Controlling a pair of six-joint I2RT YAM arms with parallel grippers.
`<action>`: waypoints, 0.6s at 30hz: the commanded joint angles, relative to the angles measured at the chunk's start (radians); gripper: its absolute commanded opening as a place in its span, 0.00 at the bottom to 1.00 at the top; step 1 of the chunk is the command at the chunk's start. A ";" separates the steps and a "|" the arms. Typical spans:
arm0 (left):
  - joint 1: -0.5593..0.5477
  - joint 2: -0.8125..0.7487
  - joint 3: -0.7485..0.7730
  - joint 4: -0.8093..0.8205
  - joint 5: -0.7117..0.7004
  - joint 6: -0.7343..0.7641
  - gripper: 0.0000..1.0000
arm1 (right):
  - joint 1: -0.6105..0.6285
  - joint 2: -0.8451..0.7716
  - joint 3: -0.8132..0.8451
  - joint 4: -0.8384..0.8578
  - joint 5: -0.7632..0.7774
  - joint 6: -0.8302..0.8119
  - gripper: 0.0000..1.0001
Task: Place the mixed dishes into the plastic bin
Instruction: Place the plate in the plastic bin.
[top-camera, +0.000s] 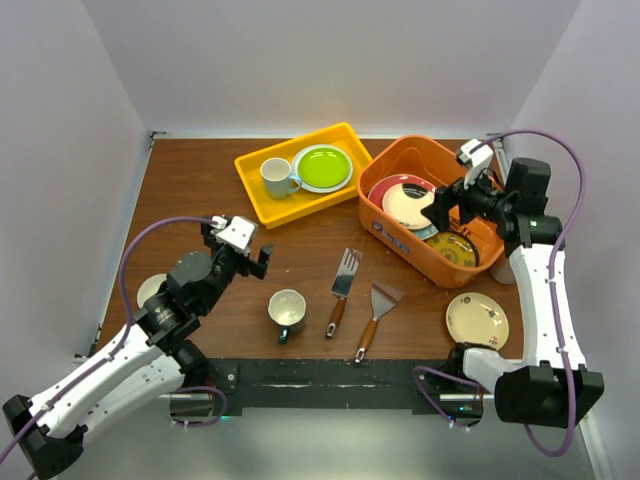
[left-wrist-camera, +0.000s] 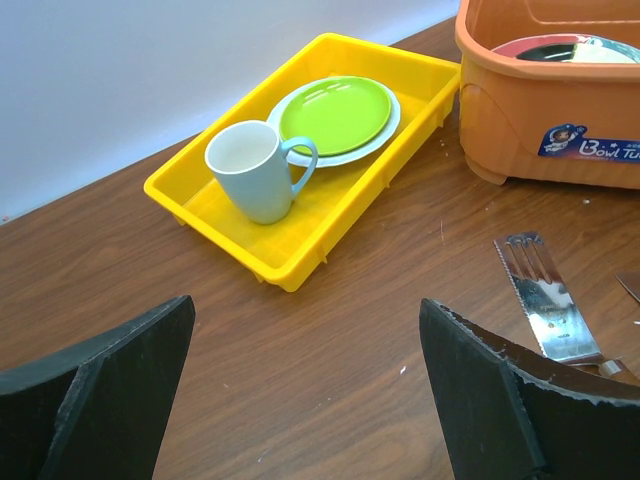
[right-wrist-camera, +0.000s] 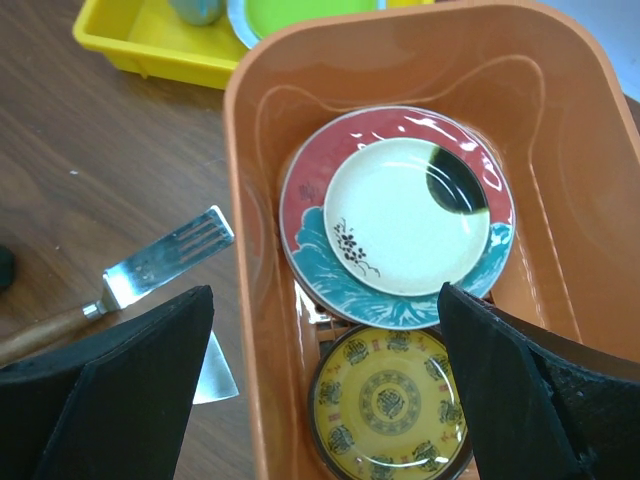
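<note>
The orange plastic bin (top-camera: 398, 236) stands at the back right. Inside lie a red-rimmed plate (right-wrist-camera: 305, 190) with a cream plate (right-wrist-camera: 400, 220) on top, and a yellow patterned plate (right-wrist-camera: 390, 405) beside them. My right gripper (right-wrist-camera: 325, 300) hovers open over the bin (right-wrist-camera: 245, 200), holding nothing. A cream plate (top-camera: 477, 319) lies on the table in front of the bin. The dark-teal mug (top-camera: 287, 312) stands at front centre and a small white bowl (top-camera: 150, 290) lies at the left, partly behind my left arm. My left gripper (top-camera: 245, 250) is open and empty over bare wood, left of the mug.
A yellow tray (left-wrist-camera: 250, 250) at the back holds a lime green plate (left-wrist-camera: 335, 115) and a light blue mug (left-wrist-camera: 250, 170). Two wooden-handled spatulas (top-camera: 342, 285) (top-camera: 375, 315) lie between the teal mug and the bin. White walls enclose the table on three sides.
</note>
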 joint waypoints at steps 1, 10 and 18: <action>0.008 -0.005 -0.012 0.044 0.007 0.010 1.00 | 0.000 -0.035 0.001 -0.014 -0.093 -0.048 0.99; 0.008 -0.004 -0.014 0.044 0.010 0.010 1.00 | -0.001 -0.038 0.016 -0.086 -0.152 -0.111 0.99; 0.008 0.001 -0.014 0.044 0.010 0.012 1.00 | 0.000 -0.053 0.022 -0.120 -0.169 -0.149 0.99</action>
